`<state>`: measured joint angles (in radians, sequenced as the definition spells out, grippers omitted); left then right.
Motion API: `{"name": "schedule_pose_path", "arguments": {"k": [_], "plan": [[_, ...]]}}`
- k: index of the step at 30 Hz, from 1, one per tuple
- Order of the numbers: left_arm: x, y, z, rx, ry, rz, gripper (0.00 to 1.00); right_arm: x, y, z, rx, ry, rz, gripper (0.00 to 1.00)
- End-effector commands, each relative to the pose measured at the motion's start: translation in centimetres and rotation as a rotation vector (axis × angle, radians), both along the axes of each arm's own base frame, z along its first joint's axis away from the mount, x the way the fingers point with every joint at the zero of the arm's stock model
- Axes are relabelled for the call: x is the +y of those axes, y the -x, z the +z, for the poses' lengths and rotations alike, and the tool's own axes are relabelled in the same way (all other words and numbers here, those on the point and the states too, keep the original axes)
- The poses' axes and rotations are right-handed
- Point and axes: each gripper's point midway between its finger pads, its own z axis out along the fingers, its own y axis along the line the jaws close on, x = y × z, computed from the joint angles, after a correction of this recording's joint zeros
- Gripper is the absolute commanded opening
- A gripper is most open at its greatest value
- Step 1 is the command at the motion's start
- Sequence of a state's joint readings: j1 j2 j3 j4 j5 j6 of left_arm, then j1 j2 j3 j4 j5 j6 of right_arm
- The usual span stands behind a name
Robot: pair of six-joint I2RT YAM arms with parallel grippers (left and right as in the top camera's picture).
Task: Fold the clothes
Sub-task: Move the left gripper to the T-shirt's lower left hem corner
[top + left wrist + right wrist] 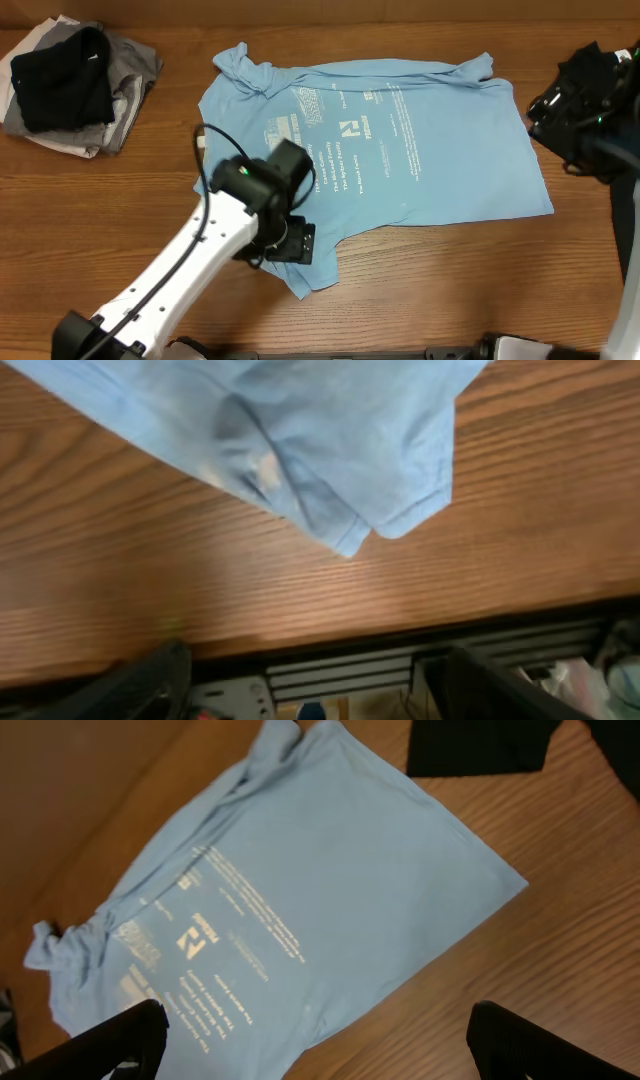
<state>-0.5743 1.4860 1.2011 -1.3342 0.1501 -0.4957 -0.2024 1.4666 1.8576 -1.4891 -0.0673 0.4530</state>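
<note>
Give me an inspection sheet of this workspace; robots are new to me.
Surface: wooden table, brown grain.
Job's things: light blue T-shirt spread flat, print up; pile of black, grey and white garments at far left; black garment by the right edge.
Clutter: nothing seen.
Grippers: left gripper open over the shirt's near sleeve; right gripper open, holding nothing.
Cables: black cable along the left arm.
Surroundings: slotted frame below the table's front edge; rest blurred.

table (420, 280): brown wood grain | rail (340, 675): grey, slotted, just below the table's front edge
</note>
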Motion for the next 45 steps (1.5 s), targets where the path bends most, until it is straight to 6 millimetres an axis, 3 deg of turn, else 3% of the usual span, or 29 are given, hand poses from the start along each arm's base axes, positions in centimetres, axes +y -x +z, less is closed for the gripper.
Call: {"name": "schedule_pose_path", "arguments": {"k": [1,2,3,12,22,27,36,39,43,45], "plan": [[0.2,1.4,-2.7,0.042,-0.027,0.089,0.64,-1.0,-1.6,-3.0,0.09,-0.045,0.012,1.0],[0.4,1.8,-3.5,0.053,-0.036,0.102,0.56,-1.2,-1.9,-3.8,0.116,-0.052,0.009,1.0],[0.7,2.2,-4.1,0.065,-0.046,0.117,0.54,-1.3,-2.2,-4.6,0.141,-0.058,0.009,1.0],[1.6,5.2,-8.4,0.153,-0.051,0.171,0.58,-2.0,-4.7,-9.2,0.248,-0.085,0.008,1.0],[1.0,4.3,-10.9,0.09,0.0,0.187,0.56,-4.6,-4.8,-9.7,0.246,-0.1,-0.109,1.0],[0.6,3.3,-11.5,0.061,0.004,0.196,0.55,-4.8,-4.7,-9.8,0.253,-0.097,-0.114,1.0],[0.7,3.4,-13.1,0.099,-0.031,0.197,0.51,-4.8,-4.3,-10.0,0.27,-0.096,-0.116,1.0],[1.1,3.4,-13.4,0.096,-0.053,0.196,0.42,-4.6,-3.8,-10.6,0.3,-0.104,-0.116,1.0],[1.3,3.3,-13.5,0.094,-0.063,0.196,0.18,-4.5,-3.3,-12.5,0.34,-0.115,-0.119,1.0],[1.3,3.4,-13.5,0.097,-0.066,0.196,0.11,-4.4,-2.9,-13.8,0.369,-0.123,-0.119,1.0]]}}
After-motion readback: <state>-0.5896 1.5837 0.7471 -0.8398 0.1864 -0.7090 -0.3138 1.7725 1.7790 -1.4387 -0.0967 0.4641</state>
